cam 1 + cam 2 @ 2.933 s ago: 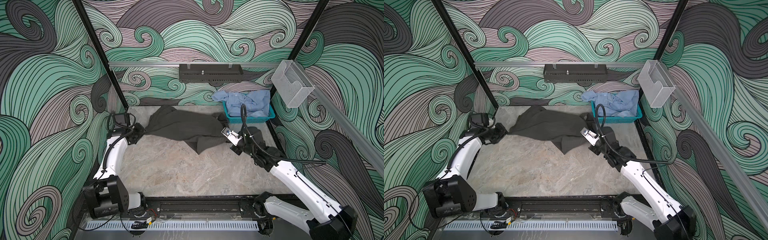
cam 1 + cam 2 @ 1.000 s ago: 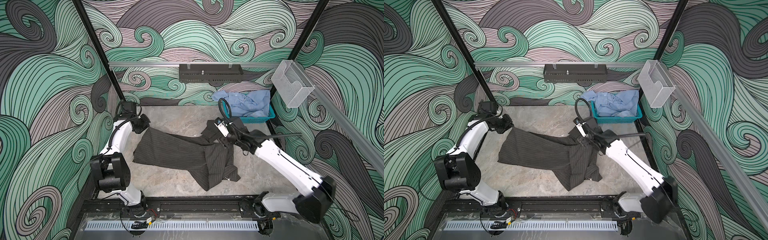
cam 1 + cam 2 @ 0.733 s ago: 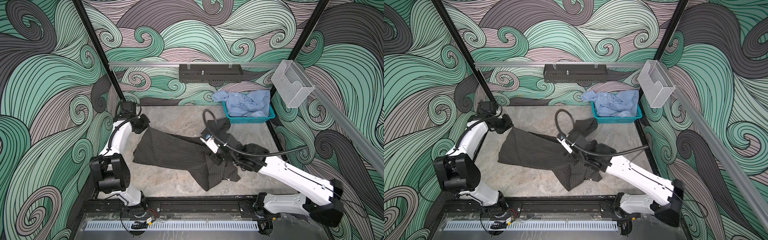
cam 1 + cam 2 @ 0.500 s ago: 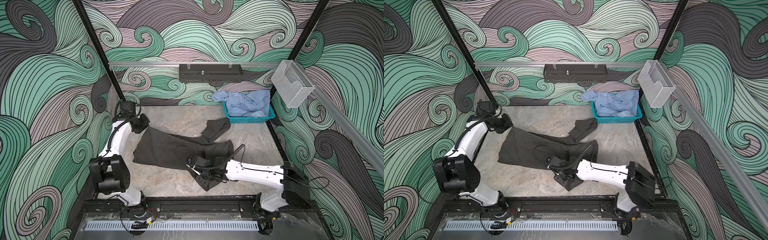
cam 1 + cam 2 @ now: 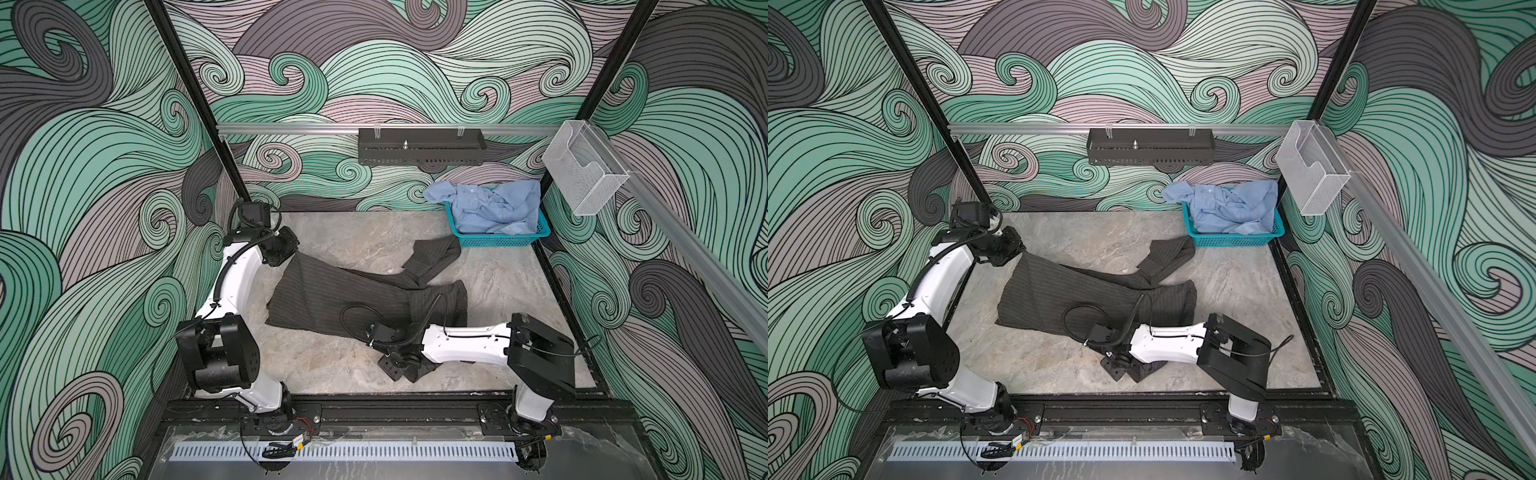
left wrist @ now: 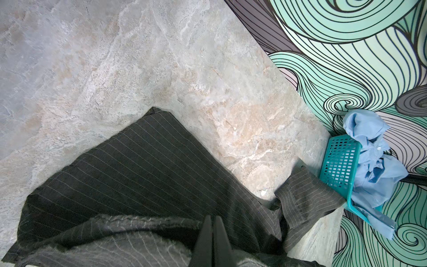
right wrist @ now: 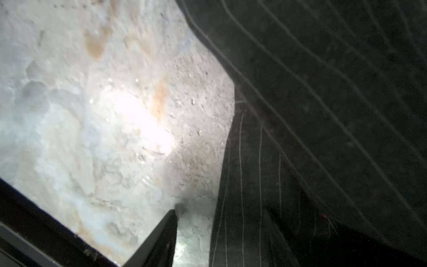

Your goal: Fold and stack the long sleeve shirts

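Charcoal shirt (image 5: 332, 299) lies crookedly across the middle of the tabletop (image 5: 328, 368), its body a rough wedge and one sleeve kinked back to end just beside the basket (image 5: 498, 240). The light blue shirt (image 5: 490, 205) sits crumpled in that basket at the far right corner, spilling over the rim. The left tool (image 5: 291, 255) is clenched on the charcoal shirt's far-left corner, and in the left wrist view cloth bunches up around its closed tips. The right tool (image 5: 392, 366) sits low at the garment's near tip, close to the front rail. Only one finger (image 7: 161, 238) shows clearly in the right wrist view, beside a narrow pinstriped strip, but the tool is still open, not yet gripping cloth.

The step in hand looks like flattening the garment before any fold. To do it well, the right tool should take a hem edge or cuff rather than pinch mid-panel. It should then draw away from the left tool's hold, low over the surface, so the panel tautens without dragging in new creases. The kinked sleeve will need laying out too.

The weave looks thin, matte and limp, with fine pale lines that betray every twist. The stitched hems look stiffer. The tabletop is smooth, mottled stone-look, and the basket is rigid teal mesh plastic.
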`<move>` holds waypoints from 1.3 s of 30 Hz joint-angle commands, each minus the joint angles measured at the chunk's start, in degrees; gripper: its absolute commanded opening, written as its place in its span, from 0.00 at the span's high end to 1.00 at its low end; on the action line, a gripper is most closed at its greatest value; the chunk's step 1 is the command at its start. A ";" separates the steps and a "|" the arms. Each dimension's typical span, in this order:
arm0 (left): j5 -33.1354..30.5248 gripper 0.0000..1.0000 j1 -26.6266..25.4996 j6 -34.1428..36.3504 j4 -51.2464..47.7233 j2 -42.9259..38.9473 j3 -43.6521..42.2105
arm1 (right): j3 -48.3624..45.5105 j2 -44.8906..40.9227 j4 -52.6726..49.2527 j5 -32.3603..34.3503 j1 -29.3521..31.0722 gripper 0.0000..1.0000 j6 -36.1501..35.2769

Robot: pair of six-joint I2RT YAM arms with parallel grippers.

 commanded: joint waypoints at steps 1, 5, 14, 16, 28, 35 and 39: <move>-0.63 1.00 -0.15 1.11 -0.96 -1.94 1.28 | -1.07 3.05 -0.98 3.35 0.25 0.45 1.08; -1.05 1.00 -0.15 1.42 -0.89 -2.09 1.45 | -1.64 2.31 -2.36 5.49 -0.04 0.71 0.30; -1.07 1.00 -0.14 1.50 -0.91 -1.75 1.68 | -1.85 -8.99 -8.16 6.76 -2.61 1.00 -4.10; -1.07 1.00 -0.15 1.48 -0.79 -1.77 1.82 | -1.05 -13.31 -9.59 4.84 -2.46 1.00 -6.47; -0.37 1.00 -0.15 1.74 -1.18 -2.44 1.22 | 11.26 -37.74 -13.19 2.21 -7.86 1.00 -19.58; 1.40 1.00 -0.23 2.88 -2.11 -7.17 -3.61 | 29.08 -25.93 -11.09 5.61 -22.79 1.00 -27.66; 2.79 1.00 -0.42 4.31 -3.87 -13.16 -7.27 | 39.60 -13.76 -8.58 6.62 -30.15 1.00 -32.47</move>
